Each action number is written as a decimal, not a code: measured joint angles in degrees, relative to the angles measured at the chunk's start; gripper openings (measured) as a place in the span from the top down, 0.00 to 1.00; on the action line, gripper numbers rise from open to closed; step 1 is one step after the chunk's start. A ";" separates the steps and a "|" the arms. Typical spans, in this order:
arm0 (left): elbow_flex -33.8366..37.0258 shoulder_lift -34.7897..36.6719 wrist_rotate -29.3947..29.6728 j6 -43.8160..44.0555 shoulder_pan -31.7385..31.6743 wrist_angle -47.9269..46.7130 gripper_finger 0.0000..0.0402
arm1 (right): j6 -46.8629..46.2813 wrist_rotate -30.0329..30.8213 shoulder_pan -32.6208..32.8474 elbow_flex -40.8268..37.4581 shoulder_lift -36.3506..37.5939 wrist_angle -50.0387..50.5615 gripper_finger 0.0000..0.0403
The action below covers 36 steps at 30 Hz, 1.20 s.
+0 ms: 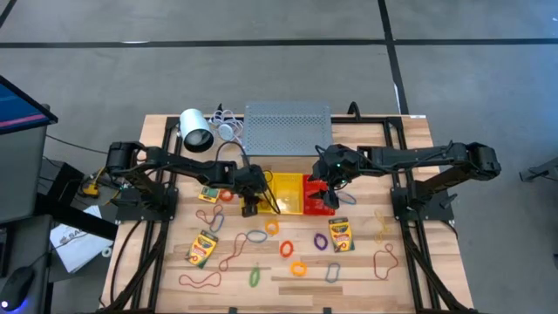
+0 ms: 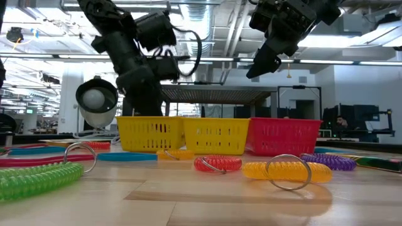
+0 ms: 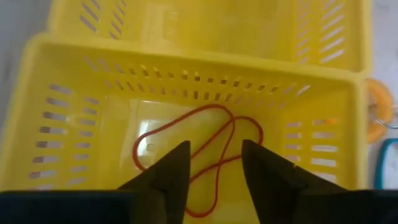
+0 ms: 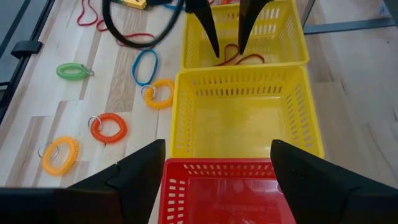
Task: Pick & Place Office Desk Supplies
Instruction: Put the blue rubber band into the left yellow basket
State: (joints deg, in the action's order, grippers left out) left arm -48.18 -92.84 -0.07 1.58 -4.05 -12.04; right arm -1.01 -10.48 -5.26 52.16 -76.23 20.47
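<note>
Where walls close: rubber band (image 3: 199, 149) inside.

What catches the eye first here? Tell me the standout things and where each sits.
A row of baskets at mid-table: two yellow baskets and a red basket. The left gripper hangs open over the end yellow one, where a reddish rubber band lies on the floor. Bright coil rings dot the wooden table in front.

Glossy plastic yellow basket (image 3: 348, 118) – slotted walls, thin rubber band (image 3: 205, 149), pale wood table (image 1: 366, 270)
</note>
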 joint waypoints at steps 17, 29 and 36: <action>-0.19 22.60 0.06 0.42 0.84 -0.54 0.56 | -0.51 0.00 0.00 0.04 0.00 -0.17 0.29; 9.79 33.27 -0.25 4.52 4.45 2.54 0.57 | -0.62 -1.78 2.91 0.04 -0.04 -9.54 0.29; 13.90 39.35 -0.35 3.93 7.84 10.57 0.59 | 6.09 -1.45 7.21 0.13 4.36 -15.90 0.29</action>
State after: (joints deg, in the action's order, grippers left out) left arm -34.28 -53.49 -0.42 5.52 3.78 -1.46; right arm 5.08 -11.93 1.95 52.30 -71.87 4.57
